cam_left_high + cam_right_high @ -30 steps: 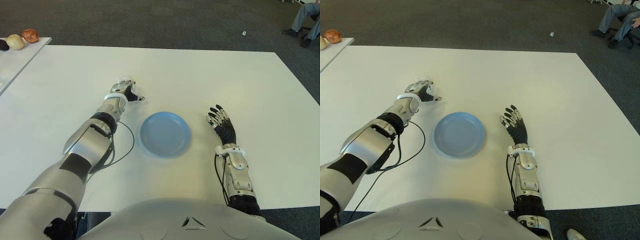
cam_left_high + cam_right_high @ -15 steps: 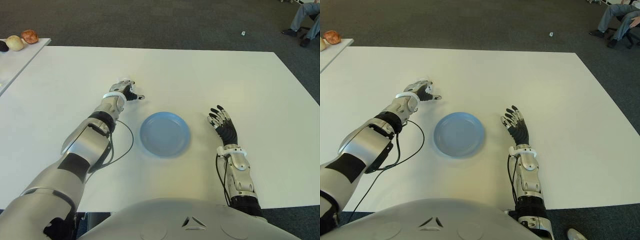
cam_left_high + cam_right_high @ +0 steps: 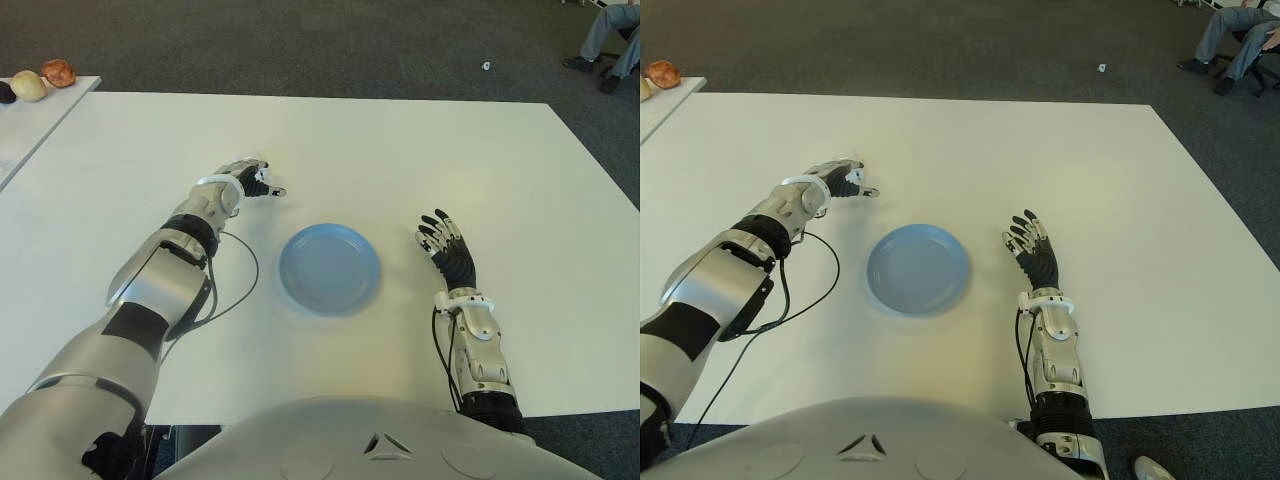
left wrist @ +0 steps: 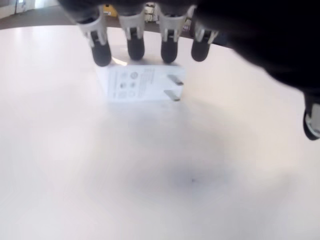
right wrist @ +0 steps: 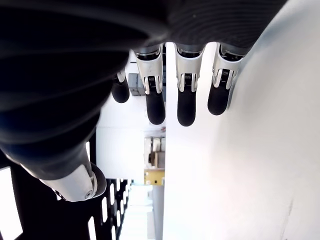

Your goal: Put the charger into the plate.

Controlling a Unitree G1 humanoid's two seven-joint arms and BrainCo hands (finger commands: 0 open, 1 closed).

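Since a second ago the left hand (image 3: 247, 181) has swung a bit further left and away from the plate (image 3: 330, 268), with the forearm angling out more, so it now sits over the charger (image 4: 142, 84) instead of beside it. That charger is a small white block lying flat on the counter (image 3: 420, 150), prongs sticking out sideways, at the far left of the plate and well apart from it. In the left wrist view the four fingertips (image 4: 135, 50) hang right at its far edge, maybe just touching the top, while the thumb is off to the side and not closed in. So the hand is loosely curled over it but hasn't actually got hold of anything yet.

Looks like the reach is basically done and the pinch comes next. Since the block lies flat and low, the thumb probably has to come in under one edge or the fingers may just slide it along the counter.

Plate is blue, empty, near the middle. The right hand (image 3: 1032, 250) shows to the right of the plate, fingers straight and spread, holding nothing.
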